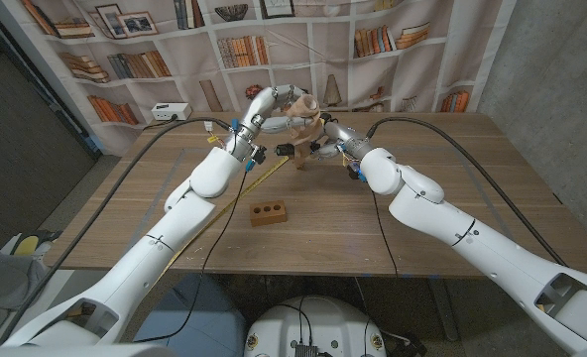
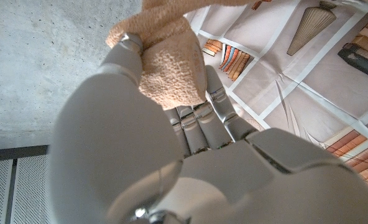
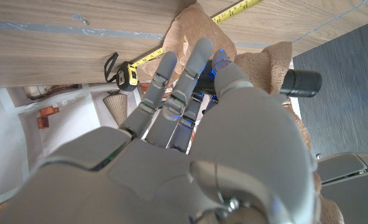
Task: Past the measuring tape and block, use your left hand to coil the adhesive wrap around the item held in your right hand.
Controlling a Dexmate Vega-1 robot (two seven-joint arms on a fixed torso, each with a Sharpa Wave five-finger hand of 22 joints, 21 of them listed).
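Note:
At the table's far middle, my left hand (image 1: 274, 103) is raised and grips the tan adhesive wrap (image 1: 305, 105), whose crinkled roll (image 2: 170, 59) sits between its fingers. Just below and right of it, my right hand (image 1: 325, 141) holds a black cylindrical item (image 1: 287, 150), whose end (image 3: 301, 81) pokes out past the fingers (image 3: 190, 68). Tan wrap (image 3: 199, 31) hangs around that item. The yellow measuring tape (image 1: 246, 188) lies pulled out across the table, its case (image 3: 127, 76) near the hands. A wooden block (image 1: 269, 212) with three holes lies nearer to me.
Black cables (image 1: 145, 159) run over the table on both sides. A bookshelf backdrop (image 1: 234, 45) stands behind the far edge, with a small white box (image 1: 171, 111) at the back left corner.

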